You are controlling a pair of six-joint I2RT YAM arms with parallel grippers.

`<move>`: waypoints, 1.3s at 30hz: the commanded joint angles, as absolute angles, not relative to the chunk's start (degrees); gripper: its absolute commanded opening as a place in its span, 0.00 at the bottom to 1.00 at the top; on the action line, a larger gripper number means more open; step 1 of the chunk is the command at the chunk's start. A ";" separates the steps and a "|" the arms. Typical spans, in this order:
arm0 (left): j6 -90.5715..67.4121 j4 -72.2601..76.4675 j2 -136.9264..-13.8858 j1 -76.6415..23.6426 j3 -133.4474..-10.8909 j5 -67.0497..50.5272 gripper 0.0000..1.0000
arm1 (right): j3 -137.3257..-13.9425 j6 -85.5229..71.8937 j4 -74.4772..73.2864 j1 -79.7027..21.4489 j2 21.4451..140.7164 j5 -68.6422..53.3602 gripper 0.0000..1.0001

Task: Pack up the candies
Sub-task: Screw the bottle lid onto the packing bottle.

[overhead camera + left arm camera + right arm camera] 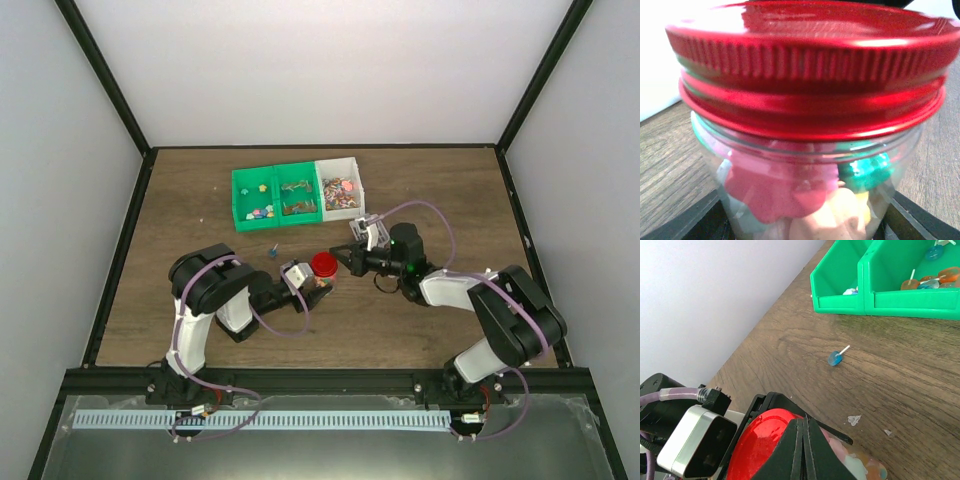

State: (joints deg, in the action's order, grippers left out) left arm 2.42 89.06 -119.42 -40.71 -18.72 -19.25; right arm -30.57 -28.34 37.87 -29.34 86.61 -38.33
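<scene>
Candies [775, 192] fill the jar [890, 165] gripped by the left claw [318, 283]; red lid [810, 65] on, right claw [803, 429] closed empty above it (a blue lollipop [272, 251] at the jar's 10 o'clock lies unpacked).

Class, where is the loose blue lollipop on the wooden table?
Top view: the blue lollipop lies just in front of the green plastic bins, left of the red-lidded jar.

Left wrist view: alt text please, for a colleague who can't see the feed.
A clear jar with a red screw lid fills the frame, holding pink, green and cream candies. The left gripper brackets its base over the wooden table.
</scene>
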 commanded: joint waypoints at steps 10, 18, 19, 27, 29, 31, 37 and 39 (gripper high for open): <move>0.26 101.60 -126.64 -39.69 -15.56 -16.87 0.64 | -23.00 -31.40 40.00 -34.46 82.64 -43.23 0.01; 0.26 101.60 -126.58 -39.63 -15.13 -17.12 0.64 | -19.17 -33.66 43.74 -38.06 81.64 -42.66 0.01; 0.34 101.60 -126.57 -39.62 -15.12 -17.20 0.64 | -18.56 -33.89 43.99 -38.37 81.34 -42.32 0.01; 0.75 101.58 -127.17 -39.61 -15.12 -17.86 0.64 | -15.65 -33.83 39.55 -38.30 73.35 -36.69 0.01; 0.90 101.60 -127.26 -39.51 -15.07 -17.78 0.64 | -16.18 -33.77 37.78 -37.33 71.43 -35.50 0.01; 0.96 101.60 -127.32 -39.52 -15.03 -17.75 0.64 | -16.70 -34.19 37.34 -35.48 69.93 -34.88 0.01; 0.90 101.60 -127.46 -39.50 -15.03 -17.83 0.64 | -21.46 -34.32 37.00 -29.78 72.07 -34.15 0.27; 0.88 101.59 -127.29 -39.55 -14.95 -17.65 0.65 | -24.18 -33.20 35.19 -29.54 73.92 -32.76 0.30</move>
